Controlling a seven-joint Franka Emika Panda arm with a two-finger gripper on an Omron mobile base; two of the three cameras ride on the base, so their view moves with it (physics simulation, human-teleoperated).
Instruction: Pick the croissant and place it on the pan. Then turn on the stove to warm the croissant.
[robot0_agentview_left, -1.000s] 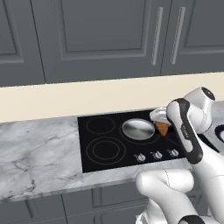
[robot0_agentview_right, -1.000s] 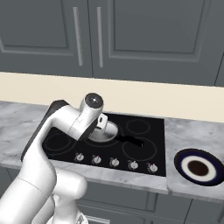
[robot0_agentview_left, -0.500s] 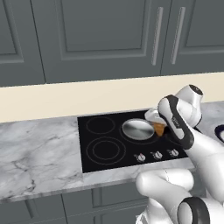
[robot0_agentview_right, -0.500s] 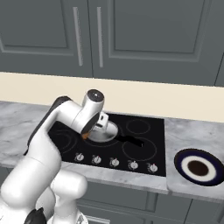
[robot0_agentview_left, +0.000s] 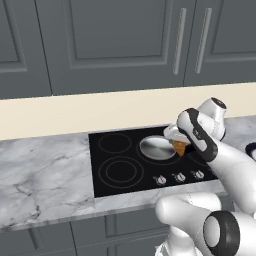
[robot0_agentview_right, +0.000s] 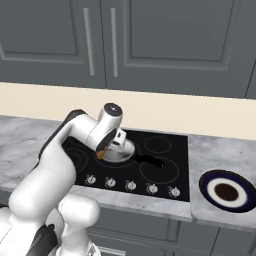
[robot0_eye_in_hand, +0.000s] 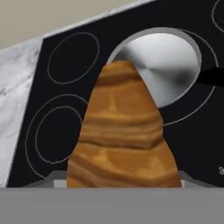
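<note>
My gripper (robot0_agentview_left: 178, 144) is shut on the croissant (robot0_agentview_left: 179, 148), a golden-brown pastry held just above the right rim of the pan (robot0_agentview_left: 156, 148). From the right base view the croissant (robot0_agentview_right: 101, 154) hangs under the gripper (robot0_agentview_right: 103, 150) at the pan's (robot0_agentview_right: 123, 152) left edge. The hand view has the croissant (robot0_eye_in_hand: 122, 135) large in the middle, hiding the fingertips. Its tip overlaps the shiny silver pan (robot0_eye_in_hand: 162, 65), whose black handle (robot0_eye_in_hand: 212, 77) points right. The pan sits on the black stove (robot0_agentview_left: 120, 172).
A row of small silver knobs (robot0_agentview_left: 178, 177) lines the stove's front. A dark blue plate with a white ring (robot0_agentview_right: 227, 191) lies on the marble counter (robot0_agentview_left: 45, 175) right of the stove (robot0_agentview_right: 165, 170). Grey cabinets (robot0_agentview_left: 115, 40) hang above the cream backsplash.
The arm has carried the croissant a little left, closer over the pan's rim. The grip has not changed.
</note>
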